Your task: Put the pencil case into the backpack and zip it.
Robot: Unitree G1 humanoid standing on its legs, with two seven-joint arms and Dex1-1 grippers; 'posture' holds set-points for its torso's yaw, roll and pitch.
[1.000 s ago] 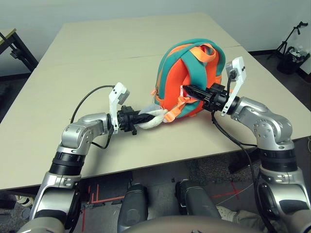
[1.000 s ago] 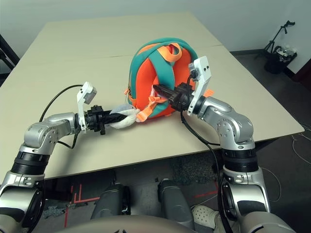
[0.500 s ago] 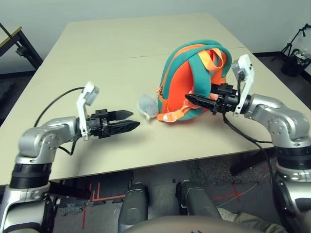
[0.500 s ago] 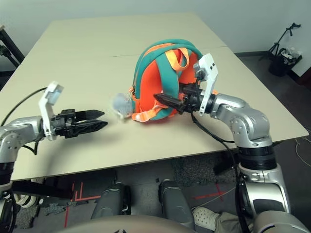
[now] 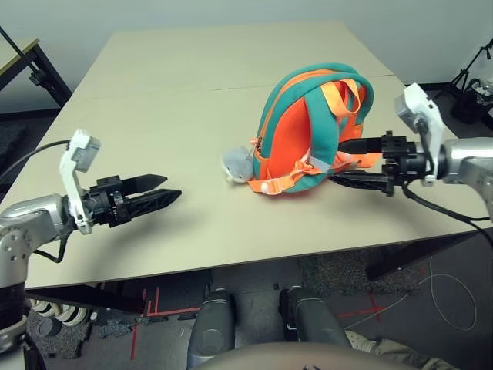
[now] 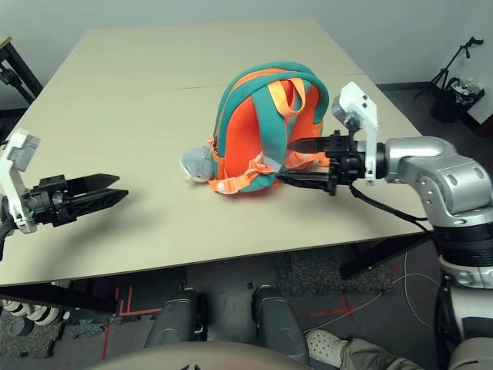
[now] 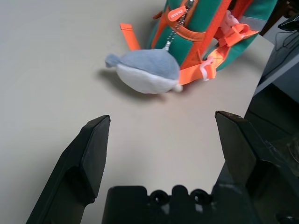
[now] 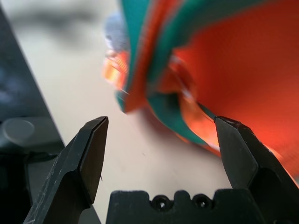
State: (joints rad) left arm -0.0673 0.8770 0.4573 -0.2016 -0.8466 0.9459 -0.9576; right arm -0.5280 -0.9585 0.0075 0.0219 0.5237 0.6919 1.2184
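**Soft backpack stands free, both end effectors released**

The teal-and-orange fabric backpack [image 5: 312,131] stands upright mid-desk [image 5: 177,92]. Left end effector [image 5: 154,193] and right end effector [image 5: 347,162] gape empty. Likely light and floppy; grip straps or zip trim.

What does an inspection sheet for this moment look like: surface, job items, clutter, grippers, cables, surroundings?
Surface: tan table, a seam running across it, mostly bare.
Job items: backpack stands upright on the table, orange back panel and straps toward the robot; grey shark charm lies on the table beside it, hanging from a zip pull. Pencil case: nothing seen.
Clutter: nothing seen.
Grippers: left gripper open, holding nothing, apart from the backpack; right gripper open, holding nothing, its fingers close to the backpack's side.
Cables: black cable hangs from the right wrist; another loops from the left wrist.
Surroundings: dark floor, a stand at far right, red floor markings under the table.
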